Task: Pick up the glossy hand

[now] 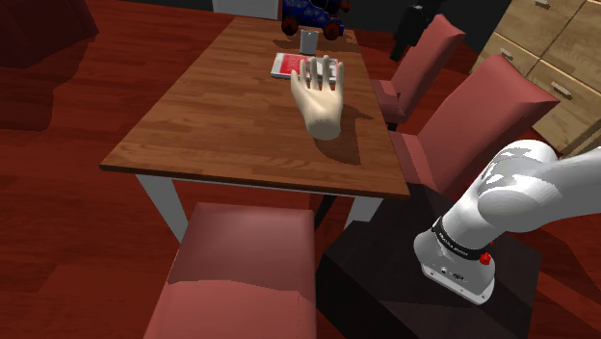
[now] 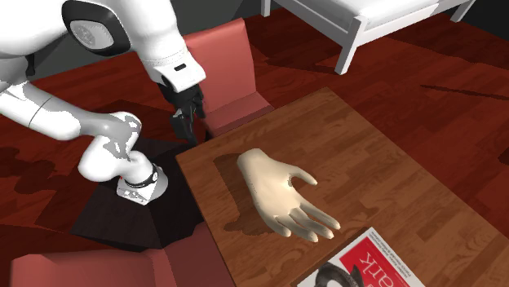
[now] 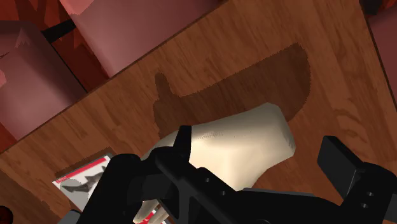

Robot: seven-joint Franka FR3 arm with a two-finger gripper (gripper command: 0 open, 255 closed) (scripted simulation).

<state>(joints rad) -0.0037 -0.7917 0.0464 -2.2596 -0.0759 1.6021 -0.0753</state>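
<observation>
1. The robot's hand (image 2: 186, 122) hovers above the worktop (image 2: 391, 179) edge nearest the stand, fingers apart and clasping nothing.
2. The glossy hand (image 2: 281, 192) lies flat mid-worktop, wrist end toward the arm, untouched.
3. A red-and-white book (image 1: 279, 65) lies by its fingertips, toward the far edge.
4. Judged: no grasp yet; descent, closing and lift remain.

My arm (image 2: 57, 118) reads glossy white, rounded shells, with a dark grey disc cap (image 2: 88, 28) on one joint. Black band (image 1: 460, 247) with pale lettering rings the lowest joint, a small red dot (image 1: 484, 257) beside it. Then the gripper (image 2: 184, 130) — all black, blocky fingers (image 3: 347, 168) pitted with small screw holes.
</observation>
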